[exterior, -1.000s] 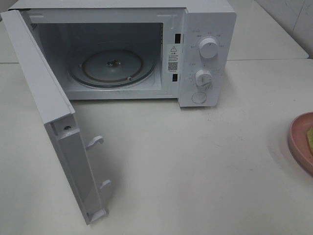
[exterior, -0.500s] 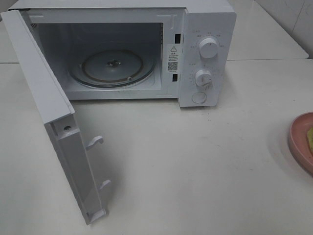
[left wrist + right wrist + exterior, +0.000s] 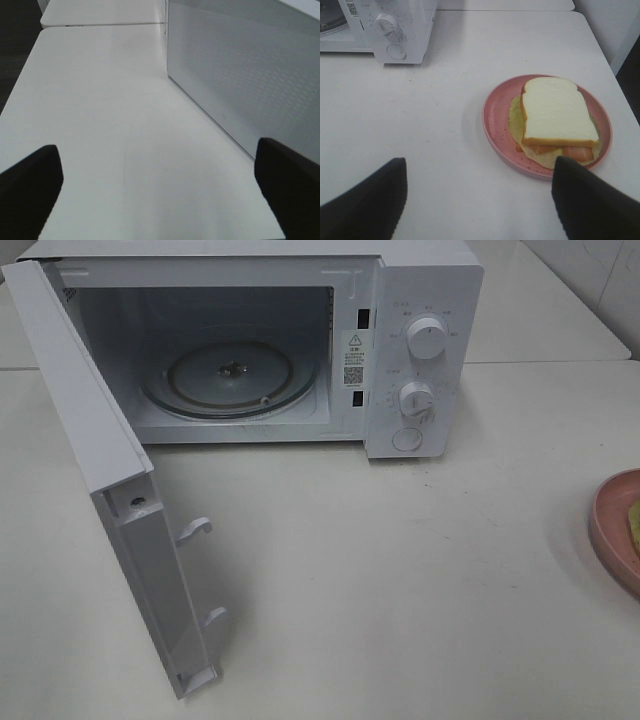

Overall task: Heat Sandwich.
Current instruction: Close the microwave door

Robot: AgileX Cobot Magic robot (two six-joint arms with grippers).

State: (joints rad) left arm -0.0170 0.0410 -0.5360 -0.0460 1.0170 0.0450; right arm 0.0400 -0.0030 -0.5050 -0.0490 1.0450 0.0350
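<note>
The sandwich (image 3: 557,112), white bread over pale green filling and orange-pink slices, lies on a round pink plate (image 3: 492,125) on the white table. In the exterior high view only the plate's edge (image 3: 612,530) and a sliver of the sandwich (image 3: 634,525) show at the far right. My right gripper (image 3: 477,200) hovers open just short of the plate, with nothing between its black fingers (image 3: 365,200). My left gripper (image 3: 160,195) is open over bare table beside the outer face of the microwave door (image 3: 250,75). Neither arm appears in the exterior high view.
The white microwave (image 3: 425,350) stands at the back with its door (image 3: 110,470) swung wide open toward the front left. Its glass turntable (image 3: 230,375) carries nothing. Two knobs (image 3: 427,337) and a round button sit on its right panel. A table seam runs behind it.
</note>
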